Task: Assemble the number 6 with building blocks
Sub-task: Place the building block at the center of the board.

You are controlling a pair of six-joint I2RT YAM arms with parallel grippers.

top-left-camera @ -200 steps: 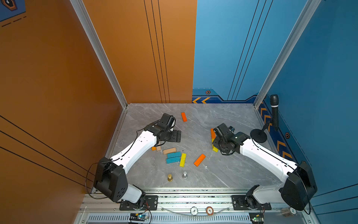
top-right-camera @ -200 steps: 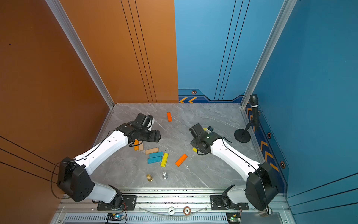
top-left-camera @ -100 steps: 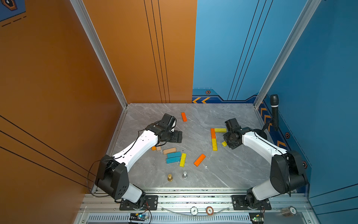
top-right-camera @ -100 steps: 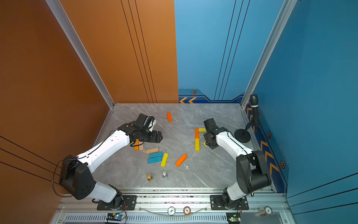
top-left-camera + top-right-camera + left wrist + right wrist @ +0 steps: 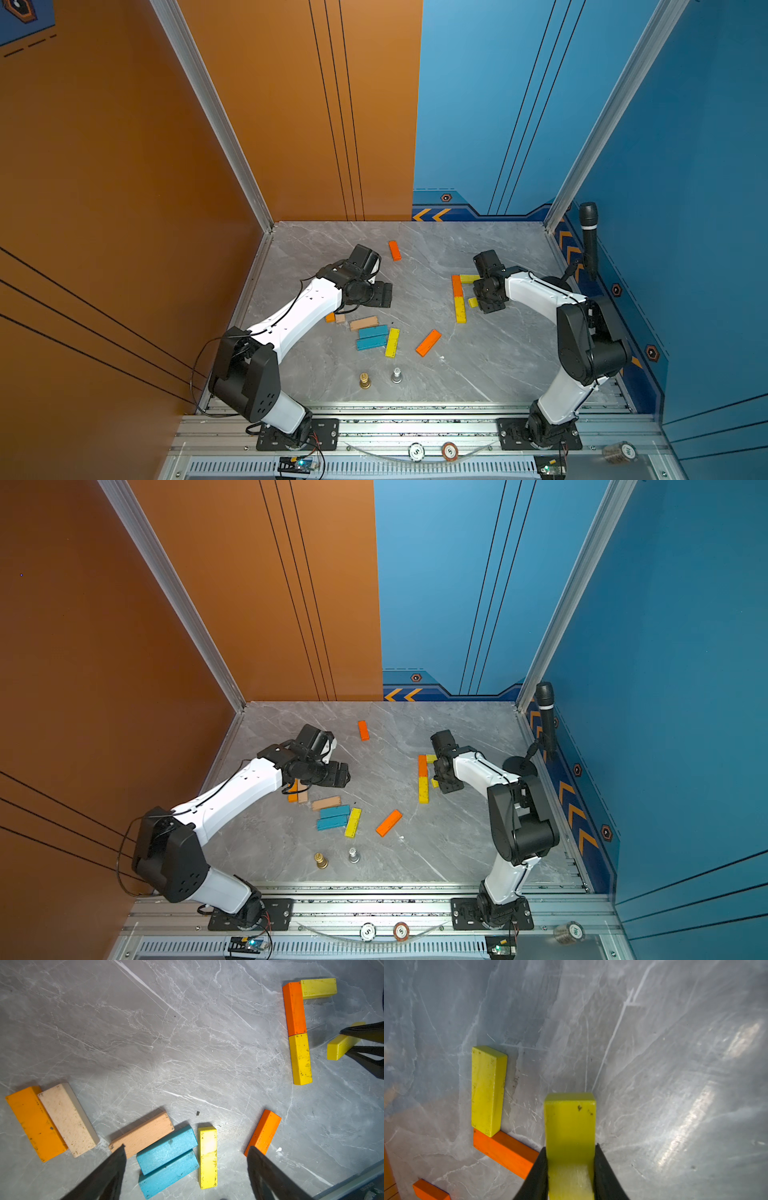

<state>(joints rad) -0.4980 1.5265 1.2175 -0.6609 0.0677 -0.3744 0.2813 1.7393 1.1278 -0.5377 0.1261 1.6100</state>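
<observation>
Orange plank and lower yellow plank end-to-end; top yellow plank perpendicular; held yellow plank alongside

We are looking into a robotics lab test cell. Tall orange wall panels and blue wall panels, held in bare aluminium corner posts, box in a small grey marble-look tabletop. 2 white-and-black robot arms, the left arm and the right arm, are bolted by black base plates to a slotted aluminium rail along the front edge. Below that rail we see loose wiring and a small circuit board with a lit LED. A black microphone stands on a stand by the blue side. What lies about reads as test props: coloured wooden building blocks, 2 small pawn-like figures and 2 chip discs.
</observation>
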